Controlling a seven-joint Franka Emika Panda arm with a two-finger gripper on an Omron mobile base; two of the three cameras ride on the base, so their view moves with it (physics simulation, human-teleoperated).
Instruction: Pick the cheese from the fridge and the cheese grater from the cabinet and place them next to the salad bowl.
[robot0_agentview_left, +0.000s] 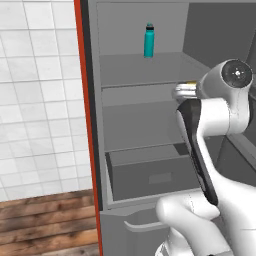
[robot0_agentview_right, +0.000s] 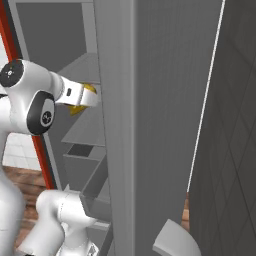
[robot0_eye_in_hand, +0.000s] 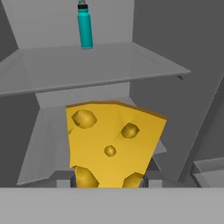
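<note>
Inside the fridge (robot0_agentview_left: 145, 105), gripper (robot0_eye_in_hand: 109, 181) clamps cheese (robot0_eye_in_hand: 111, 144); teal bottle (robot0_eye_in_hand: 85, 27) above

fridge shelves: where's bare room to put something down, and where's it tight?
Upper shelf: bare on both sides of the teal bottle, which stands near the back wall. The shelf below is bare on its left part. Tight on its right, where the gripper holds the cheese beside the fridge wall.

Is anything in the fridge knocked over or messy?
Nothing looks knocked over. The teal bottle stands upright on the upper shelf of the fridge. The cheese sits right up at the gripper, between its fingertips, off the shelf below. No spills show.
</note>
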